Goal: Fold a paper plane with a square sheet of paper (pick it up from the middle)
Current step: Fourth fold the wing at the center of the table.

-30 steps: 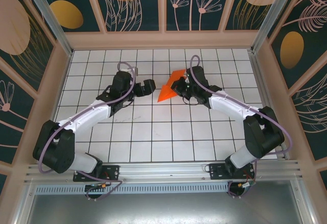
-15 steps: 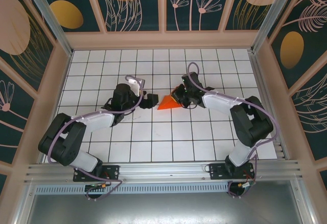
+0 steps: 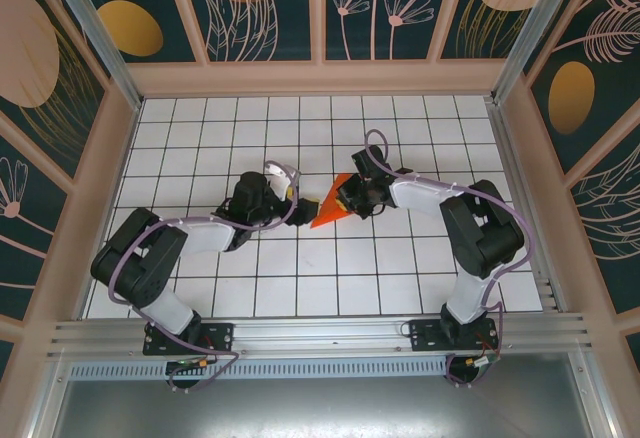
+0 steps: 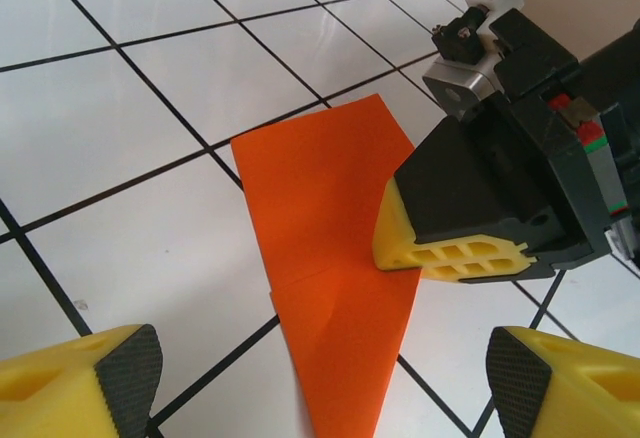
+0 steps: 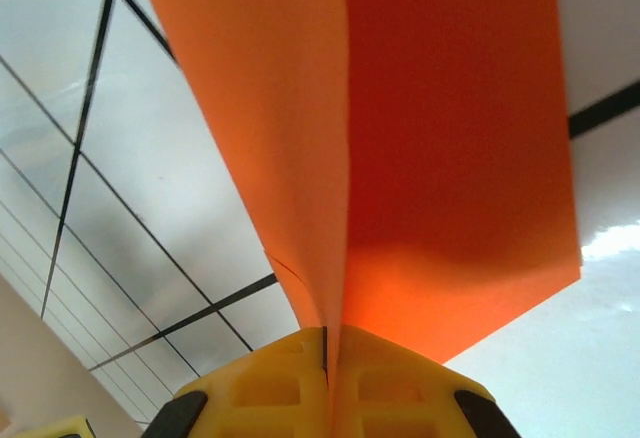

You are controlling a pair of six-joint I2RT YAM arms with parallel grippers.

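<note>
Left gripper (image 3: 301,204) low over table centre, fingers (image 4: 100,378) spread wide, holding nothing, tips just beside paper's left edge. Orange-red paper (image 3: 328,214) folded into pointed wedge, lying mid-scene on white grid table (image 3: 200,128) between both grippers, point toward near-left. Right gripper (image 3: 341,198) pressed together on paper's middle, fold pinched between yellow pads (image 5: 270,398).

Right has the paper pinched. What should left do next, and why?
Probably ease the left gripper down onto the paper's pointed tip to pin it. Its fingers are open, wide of the tip, touching nothing. The right gripper is shut on the paper's middle fold alone.
</note>
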